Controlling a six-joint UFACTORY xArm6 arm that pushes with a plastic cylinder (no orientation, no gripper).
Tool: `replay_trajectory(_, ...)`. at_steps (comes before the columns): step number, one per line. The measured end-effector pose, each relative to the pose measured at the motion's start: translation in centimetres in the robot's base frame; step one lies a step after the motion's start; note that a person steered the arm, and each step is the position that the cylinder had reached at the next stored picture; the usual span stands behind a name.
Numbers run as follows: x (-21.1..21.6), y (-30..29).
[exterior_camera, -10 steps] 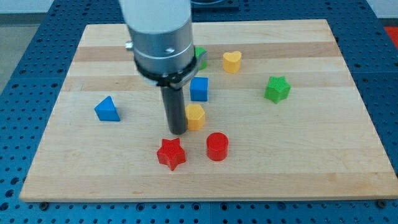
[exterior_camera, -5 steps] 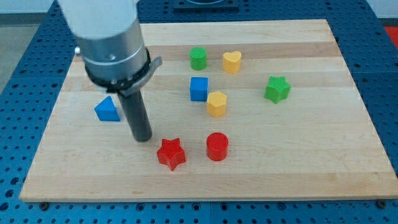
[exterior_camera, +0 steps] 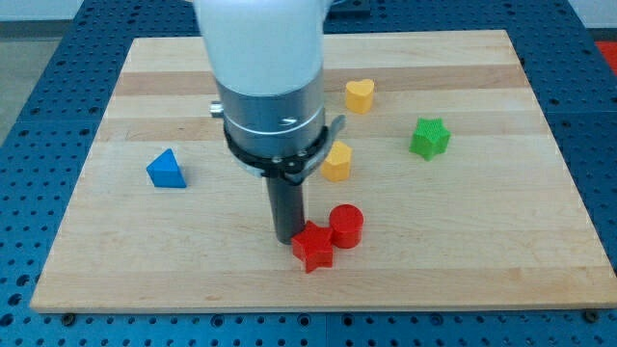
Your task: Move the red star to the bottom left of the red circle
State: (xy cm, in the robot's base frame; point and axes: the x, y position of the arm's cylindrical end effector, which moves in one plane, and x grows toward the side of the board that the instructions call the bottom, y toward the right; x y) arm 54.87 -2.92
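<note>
The red star (exterior_camera: 313, 248) lies near the view's bottom, touching the red circle (exterior_camera: 346, 226) at its lower left. My tip (exterior_camera: 287, 236) rests on the board against the star's upper left side. The arm's body hides the blocks behind it near the middle of the board.
A blue triangle (exterior_camera: 166, 169) lies at the view's left. A yellow hexagon block (exterior_camera: 337, 161) sits just right of the arm, a yellow heart (exterior_camera: 360, 94) above it, and a green star (exterior_camera: 430, 137) at the right. The wooden board (exterior_camera: 482, 251) ends close below the star.
My tip swung from the left to the star's upper left and pushed the red star right, up against the red circle, which shifted slightly right. The arm now hides the blue cube and the green block.
</note>
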Motion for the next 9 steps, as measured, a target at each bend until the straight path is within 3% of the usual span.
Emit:
replay_trajectory(2, 0.1, -0.2)
replay_trajectory(4, 3.2, -2.7)
replay_trajectory(8, 4.1, 3.0)
replay_trajectory(9, 4.8, 1.4)
